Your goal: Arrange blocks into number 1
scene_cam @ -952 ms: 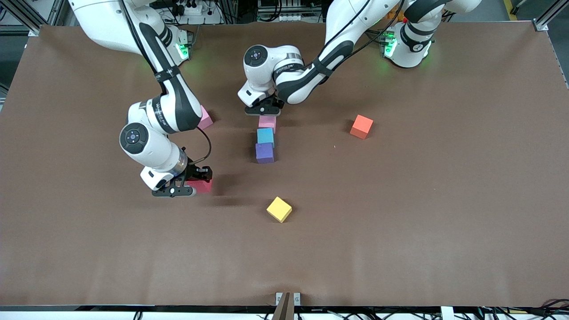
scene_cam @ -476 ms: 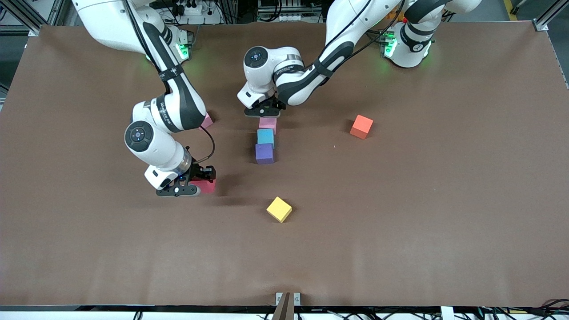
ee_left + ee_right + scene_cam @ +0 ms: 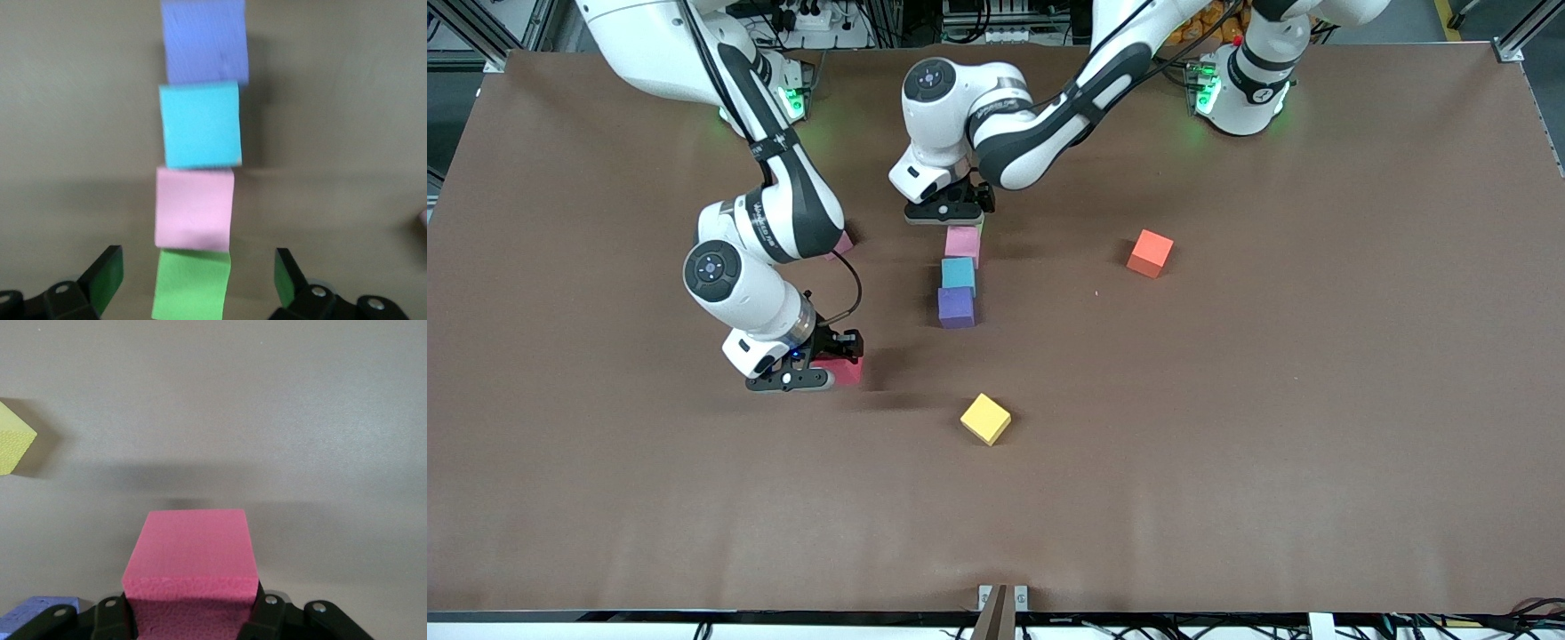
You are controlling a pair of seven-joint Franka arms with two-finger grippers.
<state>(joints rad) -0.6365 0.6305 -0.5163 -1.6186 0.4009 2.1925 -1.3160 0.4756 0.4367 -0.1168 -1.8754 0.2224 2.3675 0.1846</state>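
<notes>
A single-file column of touching blocks lies mid-table: purple (image 3: 956, 307) nearest the front camera, then teal (image 3: 958, 273) and pink (image 3: 962, 244). The left wrist view adds a green block (image 3: 191, 283) at the column's end, touching the pink (image 3: 194, 208), with teal (image 3: 200, 125) and purple (image 3: 205, 40) after it. My left gripper (image 3: 947, 209) (image 3: 197, 277) hangs open over the green block, fingers wide of it. My right gripper (image 3: 818, 363) (image 3: 190, 613) is shut on a red block (image 3: 840, 370) (image 3: 190, 550), well above the table toward the right arm's end.
A yellow block (image 3: 985, 418) (image 3: 12, 447) lies nearer the front camera than the column. An orange block (image 3: 1149, 252) sits toward the left arm's end. A second pink block (image 3: 842, 242) is mostly hidden by the right arm.
My left gripper opened, let go of the green block and rose away from the column's end. My right gripper carried the red block a little toward the column.
</notes>
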